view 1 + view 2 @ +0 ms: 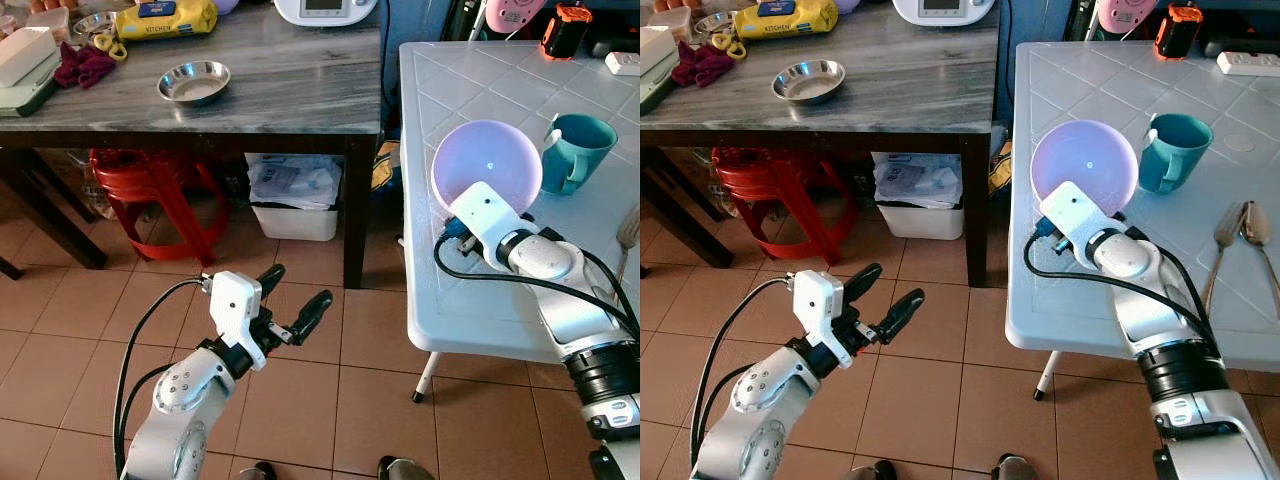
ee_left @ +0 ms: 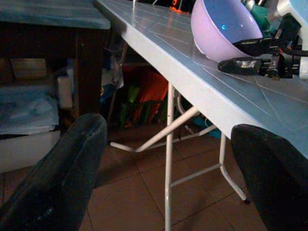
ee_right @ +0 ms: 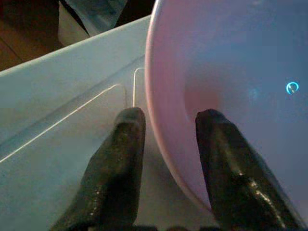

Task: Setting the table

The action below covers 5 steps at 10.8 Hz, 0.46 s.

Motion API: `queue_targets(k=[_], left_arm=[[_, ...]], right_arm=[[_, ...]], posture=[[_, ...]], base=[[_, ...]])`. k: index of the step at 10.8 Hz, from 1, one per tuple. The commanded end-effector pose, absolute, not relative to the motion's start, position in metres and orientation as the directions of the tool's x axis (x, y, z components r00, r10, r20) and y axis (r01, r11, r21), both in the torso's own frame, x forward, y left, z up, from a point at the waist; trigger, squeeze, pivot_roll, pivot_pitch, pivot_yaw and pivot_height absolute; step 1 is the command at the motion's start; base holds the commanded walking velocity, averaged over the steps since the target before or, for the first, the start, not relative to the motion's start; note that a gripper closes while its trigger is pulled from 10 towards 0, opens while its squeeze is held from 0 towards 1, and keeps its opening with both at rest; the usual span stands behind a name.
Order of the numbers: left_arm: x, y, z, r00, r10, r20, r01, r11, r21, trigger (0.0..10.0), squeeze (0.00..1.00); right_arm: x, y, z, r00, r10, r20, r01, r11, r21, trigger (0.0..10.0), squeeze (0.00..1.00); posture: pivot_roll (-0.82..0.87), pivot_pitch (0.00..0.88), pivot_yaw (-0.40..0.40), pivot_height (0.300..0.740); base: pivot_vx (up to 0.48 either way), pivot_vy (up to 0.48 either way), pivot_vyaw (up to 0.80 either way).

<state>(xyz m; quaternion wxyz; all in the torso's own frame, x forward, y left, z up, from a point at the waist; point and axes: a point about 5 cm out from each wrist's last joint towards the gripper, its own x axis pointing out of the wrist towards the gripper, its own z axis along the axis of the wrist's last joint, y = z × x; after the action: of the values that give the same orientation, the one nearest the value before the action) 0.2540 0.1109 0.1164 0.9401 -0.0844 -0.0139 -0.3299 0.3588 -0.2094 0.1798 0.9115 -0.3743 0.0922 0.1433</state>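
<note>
Right end effector [image 3: 166,122] open around the pink bowl's [image 1: 487,160] rim; left end effector [image 1: 290,298] spread wide.

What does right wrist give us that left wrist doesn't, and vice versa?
Right wrist only: the right gripper straddling the rim of the pink bowl, one finger inside, one outside against the wall, rim between them.

Left wrist only: the left gripper open in the air above the tiled floor, the white table's folding legs, the dark table, and a side view of the bowl tilted off the tabletop.

Both: the pink bowl, the right gripper's fingers on it, and the white table.
</note>
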Motion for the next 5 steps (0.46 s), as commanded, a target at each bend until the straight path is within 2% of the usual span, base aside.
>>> queue_targets(k=[1, 5], left_arm=[[0.2531, 0.115, 0.1142, 0.79, -0.61, 0.063, 0.612, 0.778, -0.14, 10.0, 0.0], [0.253, 0.1167, 0.112, 0.792, -0.608, 0.053, 0.609, 0.781, -0.134, 10.0, 0.0]], right_arm=[[0.3571, -0.2086, 0.1743, 0.931, 0.206, -0.3, -0.358, 0.663, -0.658, 0.0, 0.0], [0.3563, -0.2068, 0.17, 0.926, 0.217, -0.31, -0.373, 0.661, -0.651, 0.0, 0.0]], posture=[[-0.09, 0.197, 0.078, 0.74], [-0.09, 0.194, 0.081, 0.74]], base=[[0.0, 0.0, 0.0], [0.0, 0.0, 0.0]])
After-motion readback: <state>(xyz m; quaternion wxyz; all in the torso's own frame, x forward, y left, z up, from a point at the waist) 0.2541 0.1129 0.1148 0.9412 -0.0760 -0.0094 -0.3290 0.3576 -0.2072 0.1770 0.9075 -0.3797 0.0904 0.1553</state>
